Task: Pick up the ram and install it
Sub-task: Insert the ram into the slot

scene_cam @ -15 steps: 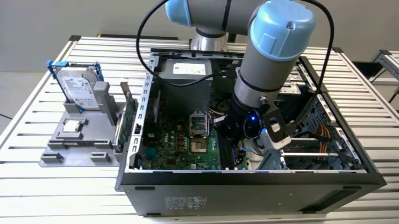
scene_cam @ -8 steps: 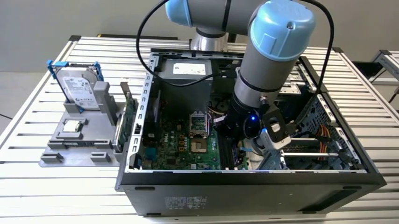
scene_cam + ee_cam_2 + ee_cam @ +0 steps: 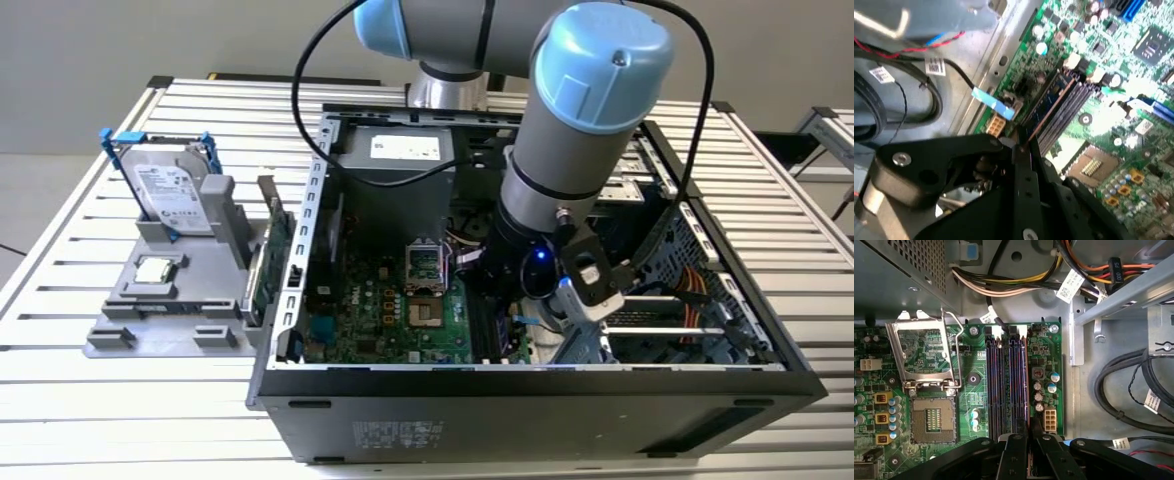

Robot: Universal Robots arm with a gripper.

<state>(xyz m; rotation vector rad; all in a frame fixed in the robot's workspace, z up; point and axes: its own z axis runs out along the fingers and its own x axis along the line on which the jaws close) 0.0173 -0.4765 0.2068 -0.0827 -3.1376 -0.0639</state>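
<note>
The gripper point(image 3: 1027, 440) is clamped on the ram point(image 3: 1025, 390), held edge-down, its long axis parallel to the memory slots point(image 3: 1004, 385) (apparently over the outermost slot), motherboard point(image 3: 974, 400) directly beneath.

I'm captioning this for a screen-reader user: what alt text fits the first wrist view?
Looking down into an open computer case, the black gripper holds the ram edge-on over the memory slots of the green motherboard. An open processor socket lies beside the slots, with bundled cables beyond them.

end effector point(image 3: 1028, 440) base cropped, ram point(image 3: 1027, 390) edge-on
</note>
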